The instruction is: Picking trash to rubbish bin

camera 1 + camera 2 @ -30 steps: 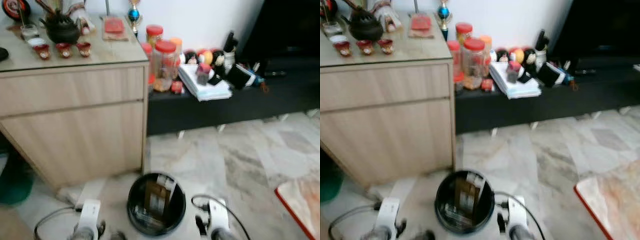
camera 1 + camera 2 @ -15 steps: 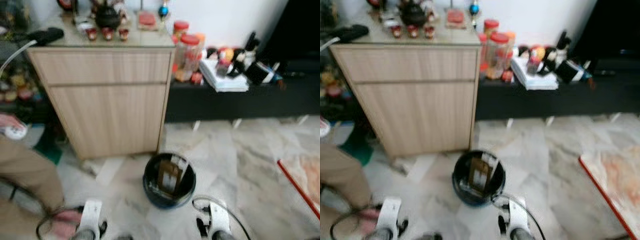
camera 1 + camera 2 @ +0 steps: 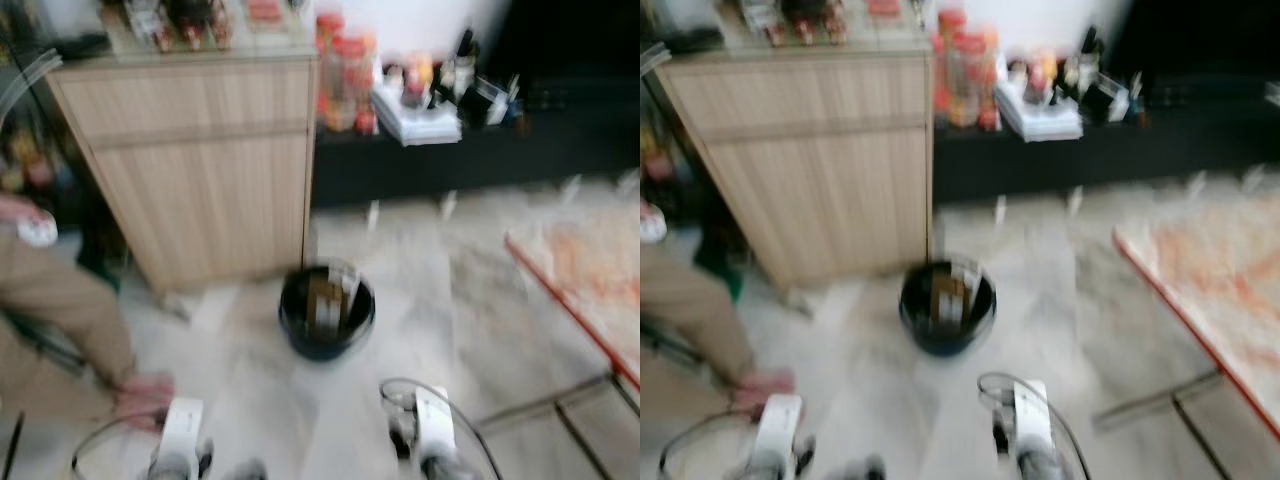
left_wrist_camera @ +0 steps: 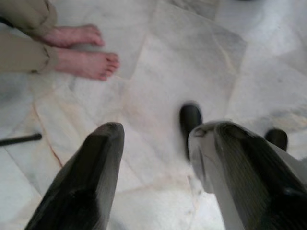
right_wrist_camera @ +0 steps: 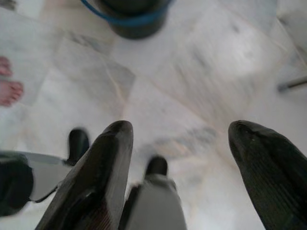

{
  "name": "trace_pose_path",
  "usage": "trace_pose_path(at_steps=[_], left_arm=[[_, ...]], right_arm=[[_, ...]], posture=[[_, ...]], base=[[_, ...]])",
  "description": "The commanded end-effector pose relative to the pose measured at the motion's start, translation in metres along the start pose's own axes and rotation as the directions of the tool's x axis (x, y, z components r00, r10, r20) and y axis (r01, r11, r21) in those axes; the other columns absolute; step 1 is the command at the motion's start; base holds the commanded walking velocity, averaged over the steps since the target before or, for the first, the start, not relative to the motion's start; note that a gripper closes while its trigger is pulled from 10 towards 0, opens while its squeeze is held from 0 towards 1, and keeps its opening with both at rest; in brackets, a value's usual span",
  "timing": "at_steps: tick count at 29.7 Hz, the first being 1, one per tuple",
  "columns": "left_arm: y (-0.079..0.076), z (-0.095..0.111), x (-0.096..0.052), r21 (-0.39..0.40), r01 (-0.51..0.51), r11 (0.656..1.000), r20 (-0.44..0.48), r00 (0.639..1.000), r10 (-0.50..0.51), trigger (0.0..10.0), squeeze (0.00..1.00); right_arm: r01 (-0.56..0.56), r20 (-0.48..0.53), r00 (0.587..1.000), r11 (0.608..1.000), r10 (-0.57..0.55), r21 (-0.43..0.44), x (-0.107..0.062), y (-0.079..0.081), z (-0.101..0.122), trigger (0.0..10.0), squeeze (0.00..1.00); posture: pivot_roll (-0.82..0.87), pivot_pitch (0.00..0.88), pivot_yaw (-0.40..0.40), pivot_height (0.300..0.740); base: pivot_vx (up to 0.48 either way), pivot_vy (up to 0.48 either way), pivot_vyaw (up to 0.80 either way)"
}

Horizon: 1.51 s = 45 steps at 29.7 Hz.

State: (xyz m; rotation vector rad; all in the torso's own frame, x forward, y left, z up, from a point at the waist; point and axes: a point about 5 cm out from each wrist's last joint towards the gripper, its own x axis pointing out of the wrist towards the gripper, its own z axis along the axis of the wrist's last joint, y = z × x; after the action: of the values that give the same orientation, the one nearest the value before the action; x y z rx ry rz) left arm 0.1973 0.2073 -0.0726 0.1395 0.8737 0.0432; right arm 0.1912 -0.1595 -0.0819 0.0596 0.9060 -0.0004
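A black rubbish bin (image 3: 326, 312) with a blue rim stands on the marble floor in front of the wooden cabinet (image 3: 200, 170). Brown and white packaging sticks up inside the bin. Both arms hang low at the bottom of the eye views, short of the bin. In the left wrist view my left gripper (image 4: 158, 130) is open above bare floor, with nothing between its fingers (image 4: 91, 182). My right gripper (image 5: 182, 128) is also open and holds nothing. The bin (image 5: 134, 14) lies beyond its fingertips. The eye views are blurred.
A person sits at the left, their leg (image 3: 60, 300) and bare feet (image 4: 81, 52) on the floor near my left arm. A low black bench (image 3: 470, 150) with jars and clutter runs along the wall. A red-edged table stands at the right.
The whole picture has shifted: the camera has drawn back and the bin now appears farther away and smaller. The person's leg has come into view at the left.
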Motion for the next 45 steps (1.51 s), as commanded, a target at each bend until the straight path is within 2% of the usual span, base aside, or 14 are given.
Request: trace_pose_path(at_steps=[1,18,45], left_arm=[[0.0015,-0.0023,-0.0004,0.000,-0.004,1.000,-0.012,1.000,0.004,10.0,0.00],[0.0015,-0.0021,-0.0003,0.001,-0.005,1.000,-0.012,1.000,0.005,10.0,0.00],[0.0014,-0.0030,-0.0004,0.005,-0.013,1.000,-0.017,1.000,0.013,10.0,0.00]], right_arm=[[0.005,0.004,1.000,1.000,-0.005,0.013,0.0005,-0.0009,0.0024,10.0,0.00],[0.009,0.005,1.000,1.000,-0.009,0.023,0.0004,-0.0021,0.0026,10.0,0.00],[0.009,0.008,1.000,1.000,-0.009,0.019,0.0006,-0.0021,0.0036,10.0,0.00]], posture=[[0.11,0.071,-0.089,0.740],[0.11,0.069,-0.088,0.740],[0.11,0.067,-0.091,0.740]], base=[[-0.311,0.000,0.00],[-0.307,0.000,0.00],[0.000,0.000,0.00]])
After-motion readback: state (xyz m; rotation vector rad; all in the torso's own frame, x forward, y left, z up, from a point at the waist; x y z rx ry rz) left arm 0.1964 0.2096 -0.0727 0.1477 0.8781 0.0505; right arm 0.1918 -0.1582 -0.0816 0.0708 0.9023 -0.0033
